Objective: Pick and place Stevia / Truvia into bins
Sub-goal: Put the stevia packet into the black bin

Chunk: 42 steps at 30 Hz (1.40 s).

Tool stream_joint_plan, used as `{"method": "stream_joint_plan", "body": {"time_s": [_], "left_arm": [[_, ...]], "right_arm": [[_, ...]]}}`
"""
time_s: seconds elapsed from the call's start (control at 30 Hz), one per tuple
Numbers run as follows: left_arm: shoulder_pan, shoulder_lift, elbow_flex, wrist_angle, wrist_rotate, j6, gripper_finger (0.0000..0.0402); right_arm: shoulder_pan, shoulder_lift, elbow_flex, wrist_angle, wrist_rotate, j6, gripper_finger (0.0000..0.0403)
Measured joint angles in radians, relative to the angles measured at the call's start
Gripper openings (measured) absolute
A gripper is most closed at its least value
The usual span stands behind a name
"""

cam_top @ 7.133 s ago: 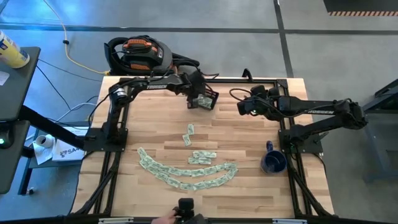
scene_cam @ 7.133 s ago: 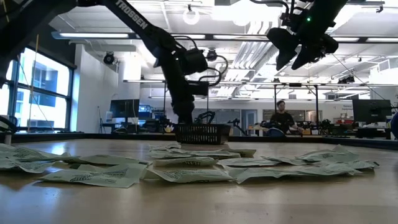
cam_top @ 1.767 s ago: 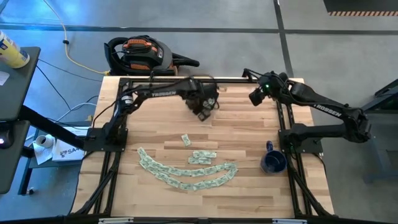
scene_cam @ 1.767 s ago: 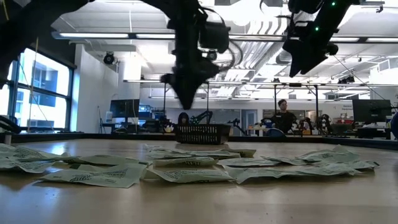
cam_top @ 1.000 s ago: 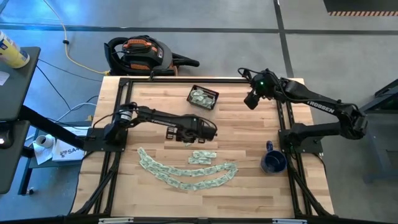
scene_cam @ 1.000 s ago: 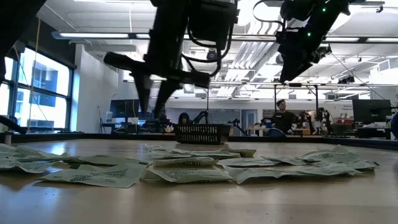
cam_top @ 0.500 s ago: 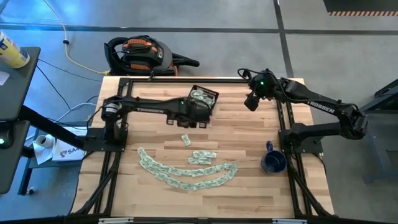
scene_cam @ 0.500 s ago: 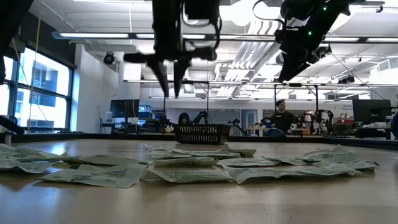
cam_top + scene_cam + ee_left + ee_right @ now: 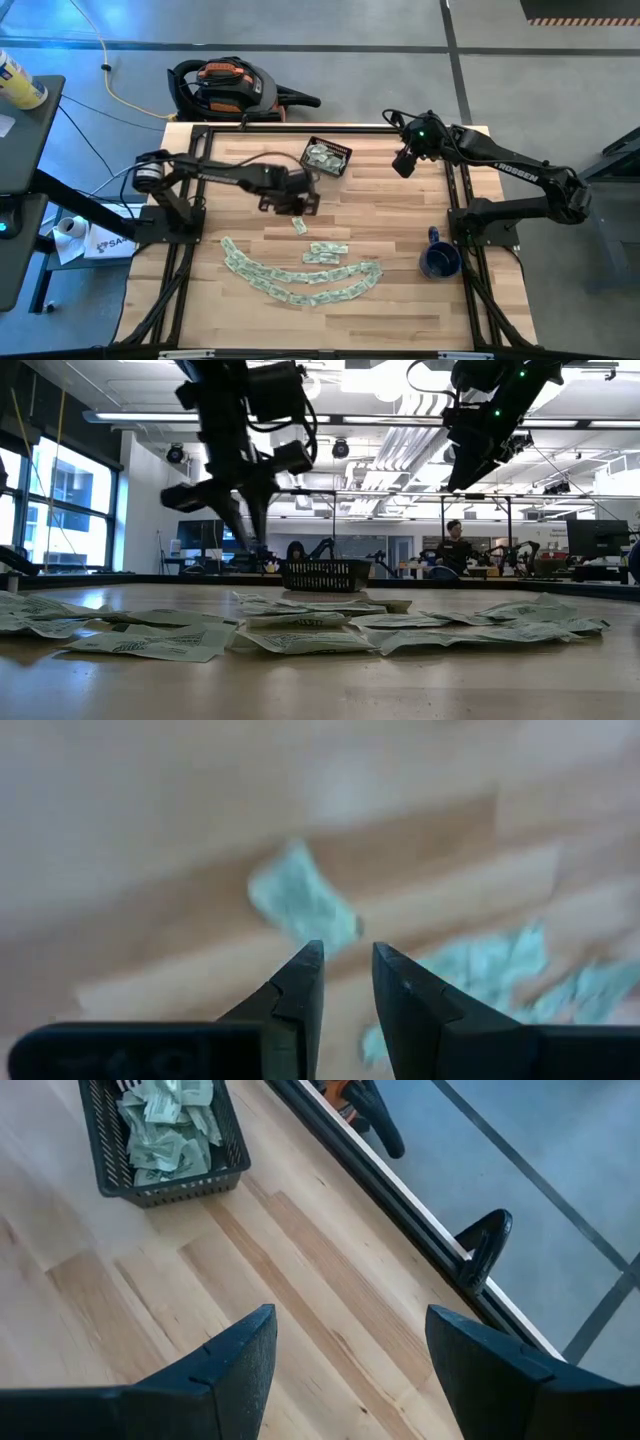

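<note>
Here, hung the left gripper (image 9: 291,203) above the boards, just short of a lone sachet (image 9: 299,225) lying apart from the long curved row of sachets (image 9: 300,275) nearer the table's front edge. Showed in the left wrist view narrow, empty jaws, with that lone sachet (image 9: 303,907) straight ahead beyond the fingertips (image 9: 312,956), its long axis slanted across the line of the gap rather than along it. Probably called for a short reach forward and down, plus a slight wrist turn. Sat the basket (image 9: 326,157), already part filled, farther back near the table's far edge. Waited the right gripper (image 9: 404,162) high at the far right corner, fingers spread wide and empty, much farther from the lone sachet than the left.
</note>
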Motion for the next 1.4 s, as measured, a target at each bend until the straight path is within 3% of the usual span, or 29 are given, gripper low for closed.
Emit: {"method": "stream_joint_plan", "body": {"time_s": [0.13, 0.43, 0.8, 0.97, 1.2, 1.4], "left_arm": [[-0.068, -0.003, -0.015, -0.017, 0.057, -0.027, 0.0117], [-0.075, 0.005, -0.017, -0.074, -0.095, -0.132, 0.0095], [-0.076, 0.067, -0.017, -0.021, -0.109, -0.13, 0.021], [-0.076, 0.135, -0.016, 0.06, -0.095, -0.133, 0.0232], [-0.076, 0.209, -0.011, 0.066, -0.11, -0.132, 0.0221], [-0.069, 0.214, -0.013, 0.072, -0.229, -0.052, 0.0162]], "right_arm": [[0.0, 0.0, 0.0, 0.006, 0.017, 0.014, 0.0245], [0.0, 0.0, 0.0, 0.019, 0.026, 0.043, 0.0245], [0.0, 0.0, 0.0, 0.02, 0.027, 0.087, 0.0245], [0.0, 0.0, 0.0, 0.021, 0.031, 0.091, 0.0245], [0.0, 0.009, -0.001, 0.019, 0.034, 0.102, 0.0245], [0.0, 0.01, -0.001, 0.017, 0.05, 0.11, 0.0245]]}}
